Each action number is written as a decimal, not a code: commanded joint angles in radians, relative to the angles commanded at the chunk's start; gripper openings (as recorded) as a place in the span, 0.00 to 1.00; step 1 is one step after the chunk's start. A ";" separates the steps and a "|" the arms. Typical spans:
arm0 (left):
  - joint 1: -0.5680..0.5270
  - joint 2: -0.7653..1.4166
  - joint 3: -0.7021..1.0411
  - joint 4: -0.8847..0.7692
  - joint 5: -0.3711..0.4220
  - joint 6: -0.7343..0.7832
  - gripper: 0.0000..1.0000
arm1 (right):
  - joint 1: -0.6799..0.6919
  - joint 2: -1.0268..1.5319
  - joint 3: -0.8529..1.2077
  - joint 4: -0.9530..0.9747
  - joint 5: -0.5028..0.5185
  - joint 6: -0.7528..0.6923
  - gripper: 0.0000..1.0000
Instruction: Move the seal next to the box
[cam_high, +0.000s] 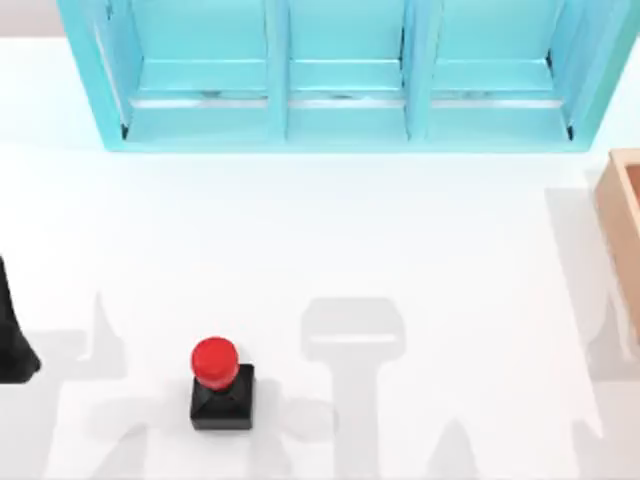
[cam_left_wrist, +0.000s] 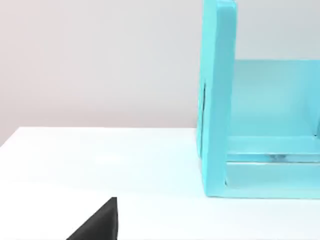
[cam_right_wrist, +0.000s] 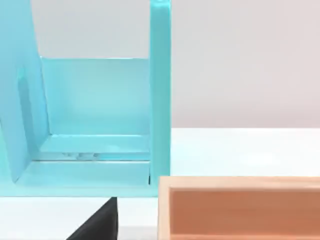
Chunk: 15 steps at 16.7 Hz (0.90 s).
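The seal (cam_high: 220, 385), a black square block with a glossy red knob, stands upright on the white table at the front left. The box (cam_high: 624, 225), light tan with a pinkish-brown inside, lies at the table's right edge, cut off by the top view; its far wall (cam_right_wrist: 240, 207) shows in the right wrist view. A dark part of my left gripper (cam_high: 12, 335) shows at the far left edge, well left of the seal and apart from it. A black corner of each gripper also shows in the wrist views: the left gripper (cam_left_wrist: 100, 222) and my right gripper (cam_right_wrist: 100, 222).
A big cyan shelf cabinet (cam_high: 340, 70) with three open bays spans the back of the table. Its end wall (cam_left_wrist: 217, 100) stands ahead of the left wrist, and its other end wall (cam_right_wrist: 160, 95) stands just behind the box. Open white tabletop (cam_high: 420, 250) lies between seal and box.
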 joint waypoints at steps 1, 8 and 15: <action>0.000 0.000 0.000 0.000 0.000 0.000 1.00 | 0.000 0.000 0.000 0.000 0.000 0.000 1.00; 0.000 0.000 0.000 0.000 0.000 0.000 1.00 | 0.133 0.196 0.208 -0.156 -0.037 0.085 1.00; 0.000 0.000 0.000 0.000 0.000 0.000 1.00 | 0.470 0.801 0.905 -0.580 -0.099 0.329 1.00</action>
